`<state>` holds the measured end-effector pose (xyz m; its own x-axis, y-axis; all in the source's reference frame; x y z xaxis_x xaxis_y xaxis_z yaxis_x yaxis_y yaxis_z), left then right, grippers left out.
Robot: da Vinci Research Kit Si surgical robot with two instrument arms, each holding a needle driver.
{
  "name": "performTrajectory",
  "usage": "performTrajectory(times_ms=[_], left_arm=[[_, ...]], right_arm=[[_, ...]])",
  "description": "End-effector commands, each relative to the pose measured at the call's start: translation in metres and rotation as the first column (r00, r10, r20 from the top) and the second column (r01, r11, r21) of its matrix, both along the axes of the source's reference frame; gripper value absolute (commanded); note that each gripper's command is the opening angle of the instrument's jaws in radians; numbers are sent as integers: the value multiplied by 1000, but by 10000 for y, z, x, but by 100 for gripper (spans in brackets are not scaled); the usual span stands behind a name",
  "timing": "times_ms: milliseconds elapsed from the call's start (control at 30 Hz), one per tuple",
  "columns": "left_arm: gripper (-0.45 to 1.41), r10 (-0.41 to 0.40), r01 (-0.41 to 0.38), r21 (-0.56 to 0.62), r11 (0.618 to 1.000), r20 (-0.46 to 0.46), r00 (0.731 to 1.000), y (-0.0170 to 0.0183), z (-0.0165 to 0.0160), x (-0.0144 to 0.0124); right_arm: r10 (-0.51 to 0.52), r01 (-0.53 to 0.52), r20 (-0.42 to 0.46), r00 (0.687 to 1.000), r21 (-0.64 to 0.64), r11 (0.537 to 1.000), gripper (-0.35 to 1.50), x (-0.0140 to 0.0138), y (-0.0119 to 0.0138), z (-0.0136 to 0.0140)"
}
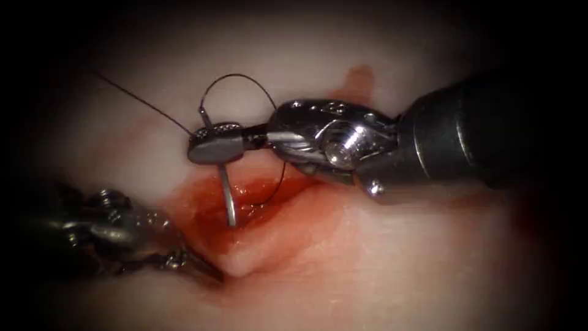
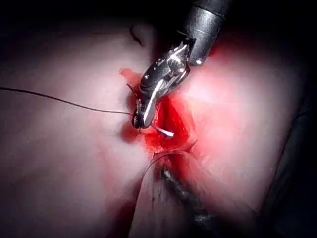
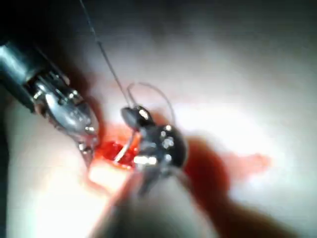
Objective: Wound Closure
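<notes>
My right tool's jaws (image 1: 197,147) are shut on the curved needle (image 1: 228,190), gripping it near its tail end. The needle hangs below the jaws over the red cut (image 1: 269,187), and its tip touches the floor of the cut. I cannot tell if the tip has entered the tissue (image 1: 398,257). Thread (image 1: 242,76) arcs from the needle's tail over the tool and drops into the cut; another strand (image 1: 141,101) runs off to the upper left. My left tool (image 1: 205,270) rests its tip at the cut's lower left lip. The right tool (image 2: 138,119) and needle (image 2: 163,131) recur in the left wrist view.
Red fluid wets the cut and the tissue around it, with a separate red smear (image 1: 358,79) above the right tool. In the right wrist view the left tool (image 3: 86,148) touches the pale tissue edge beside the right tool's jaws (image 3: 131,115).
</notes>
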<state>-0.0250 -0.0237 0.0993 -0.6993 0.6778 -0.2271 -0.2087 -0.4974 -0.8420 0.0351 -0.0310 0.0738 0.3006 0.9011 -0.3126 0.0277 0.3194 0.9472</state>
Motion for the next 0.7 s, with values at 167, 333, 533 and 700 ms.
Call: performTrajectory(times_ms=[167, 333, 533, 700], left_arm=[[-8, 4, -4, 4, 1000, 3, 1000, -4, 6, -5], [-8, 6, -6, 4, 1000, 3, 1000, -3, 6, -3], [-8, 2, -2, 1, 1000, 3, 1000, -2, 5, -3], [0, -34, 34, -31, 999, -1, 999, 2, 0, -3]], right_arm=[[-24, 23, 25, 999, 27, 999, -35, 3, -19, -5], [-34, 31, 43, 999, 49, 998, -35, 0, -23, 0], [25, -27, 66, 997, 28, 999, 111, -2, -13, 7], [47, -41, 37, 998, -131, 991, 125, -20, 9, 10]])
